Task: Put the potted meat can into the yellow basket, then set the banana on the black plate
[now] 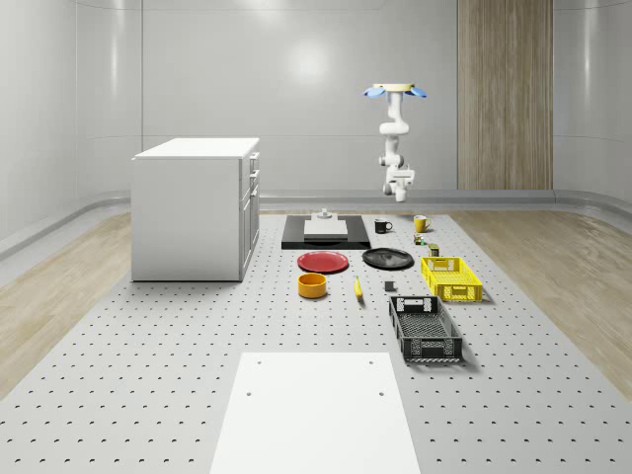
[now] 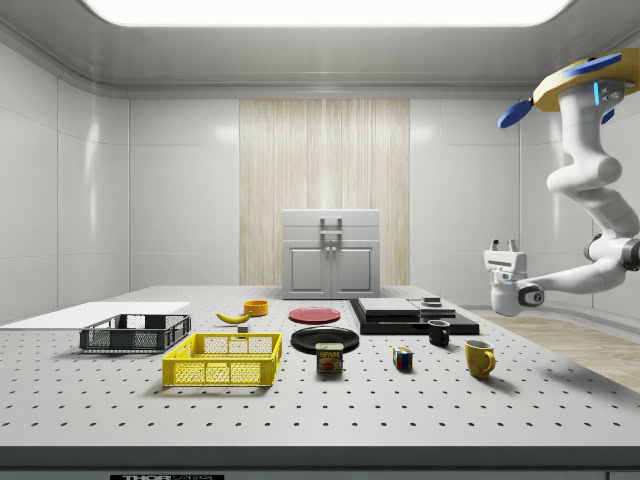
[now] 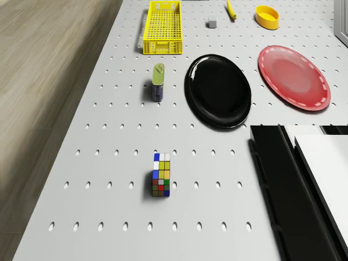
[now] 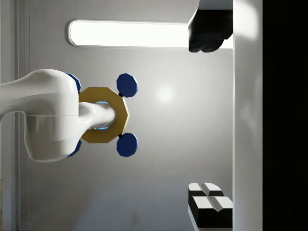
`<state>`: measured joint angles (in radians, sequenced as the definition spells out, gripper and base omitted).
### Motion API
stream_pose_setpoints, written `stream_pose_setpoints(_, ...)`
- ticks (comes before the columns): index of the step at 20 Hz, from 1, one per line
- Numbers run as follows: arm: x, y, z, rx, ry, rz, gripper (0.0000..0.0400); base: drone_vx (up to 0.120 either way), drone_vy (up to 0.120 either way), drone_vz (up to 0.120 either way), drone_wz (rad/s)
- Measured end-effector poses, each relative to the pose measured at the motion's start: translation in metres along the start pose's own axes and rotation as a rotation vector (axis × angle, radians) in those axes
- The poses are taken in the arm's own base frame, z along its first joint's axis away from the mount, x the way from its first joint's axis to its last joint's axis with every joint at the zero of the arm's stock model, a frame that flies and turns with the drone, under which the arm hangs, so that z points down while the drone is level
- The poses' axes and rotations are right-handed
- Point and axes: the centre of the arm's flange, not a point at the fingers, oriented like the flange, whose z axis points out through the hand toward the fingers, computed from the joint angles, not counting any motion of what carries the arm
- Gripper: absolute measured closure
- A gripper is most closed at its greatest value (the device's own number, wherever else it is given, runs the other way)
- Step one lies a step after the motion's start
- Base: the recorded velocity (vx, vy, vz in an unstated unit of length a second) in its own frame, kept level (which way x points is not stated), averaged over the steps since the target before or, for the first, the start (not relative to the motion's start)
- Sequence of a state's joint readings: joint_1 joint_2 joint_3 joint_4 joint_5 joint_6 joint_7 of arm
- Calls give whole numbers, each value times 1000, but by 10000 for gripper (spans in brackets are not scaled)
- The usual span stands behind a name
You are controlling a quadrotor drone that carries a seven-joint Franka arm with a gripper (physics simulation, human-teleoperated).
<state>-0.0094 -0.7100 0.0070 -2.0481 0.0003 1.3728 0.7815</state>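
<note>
On the perforated grey table [image 2: 420, 410], the potted meat can [image 2: 330, 358] stands just beside the yellow basket [image 2: 224, 360], while the drone [image 2: 585, 85] hovers high beyond the can's far side, its empty hand [image 2: 503, 245] pointing upward, fingers apart

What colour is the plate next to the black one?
Red plate, beside the black plate; clearest in the drone view.

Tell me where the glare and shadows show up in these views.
Side view: a bright ceiling light panel washes the top edge. Wrist view: a long light strip glares white behind the drone. Drone view: the black plate carries a soft sheen, and the potted meat can and puzzle cube cast short, soft shadows. Whole-scene view: a pale hotspot sits on the back wall.
</note>
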Motion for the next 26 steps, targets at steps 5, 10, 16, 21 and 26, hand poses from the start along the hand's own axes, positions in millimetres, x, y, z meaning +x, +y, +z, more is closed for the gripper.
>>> stream_pose_setpoints(5, -1, 0, 0, -1, 7, 0, 0, 120, 120, 0, 0)
stream_pose_setpoints(10, -2, -1, 0, -8, 19, 0, 0, 120, 120, 0, 0)
stream_pose_setpoints(16, -5, -3, 0, -35, 52, -1, 0, 120, 120, 0, 0)
stream_pose_setpoints(21, -12, -9, 1, -95, 117, -2, 0, 120, 80, 0, 0)
stream_pose_setpoints(26, -26, -23, 6, -235, 262, -4, 0, 120, 0, 0, 0)
